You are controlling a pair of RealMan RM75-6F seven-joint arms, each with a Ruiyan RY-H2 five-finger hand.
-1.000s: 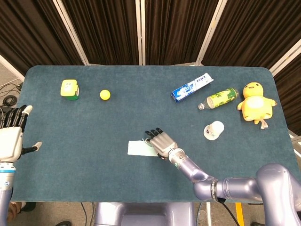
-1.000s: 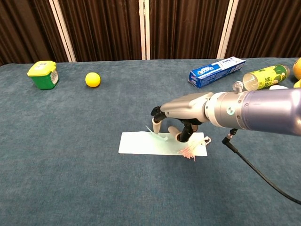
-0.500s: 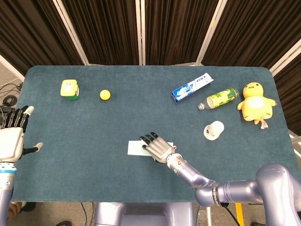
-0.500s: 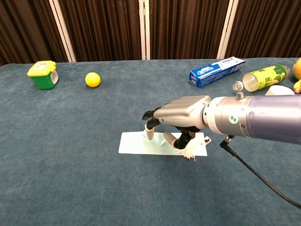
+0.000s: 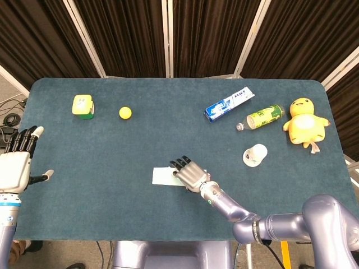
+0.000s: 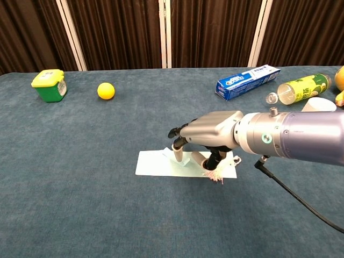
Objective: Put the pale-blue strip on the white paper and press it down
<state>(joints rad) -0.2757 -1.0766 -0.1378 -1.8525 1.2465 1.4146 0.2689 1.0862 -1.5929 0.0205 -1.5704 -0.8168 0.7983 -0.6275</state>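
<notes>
The white paper (image 5: 161, 176) (image 6: 152, 164) lies flat on the teal table near the front middle. My right hand (image 5: 189, 174) (image 6: 210, 130) is palm-down over the paper's middle and right part, fingers apart, with its fingertips (image 6: 177, 156) touching the sheet. A short raised end of the pale-blue strip (image 6: 166, 152) shows just left of those fingertips; the rest of the strip is hidden under the hand. A frayed white and pink tuft (image 6: 217, 173) sits at the paper's front edge by the thumb. My left hand (image 5: 16, 163) hovers off the table's left edge, fingers spread and empty.
At the back left stand a green-yellow box (image 5: 83, 106) (image 6: 49, 85) and a yellow ball (image 5: 125, 112) (image 6: 106, 90). A toothpaste box (image 5: 228, 104), a green bottle (image 5: 262, 117), a white cup (image 5: 255, 155) and a yellow duck plush (image 5: 304, 122) lie to the right.
My right hand slid left along the paper, then a little back to the right, its fingertips staying low on the sheet. The left hand barely moved.
</notes>
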